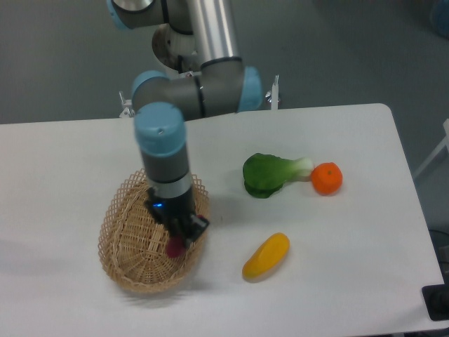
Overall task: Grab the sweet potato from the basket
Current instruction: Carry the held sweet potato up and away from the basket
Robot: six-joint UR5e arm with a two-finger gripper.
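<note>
White table — arm upright, hand above basket, around sweet potato — grip unclear.

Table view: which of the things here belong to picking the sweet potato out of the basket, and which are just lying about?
In the job:
- sweet potato, magenta, above the basket, at the hand's tips
- basket, woven wicker
- hand, raised over the basket

Lying about:
- green leafy vegetable
- orange fruit, right beside the green vegetable
- yellow vegetable, on the table right of the basket
</note>
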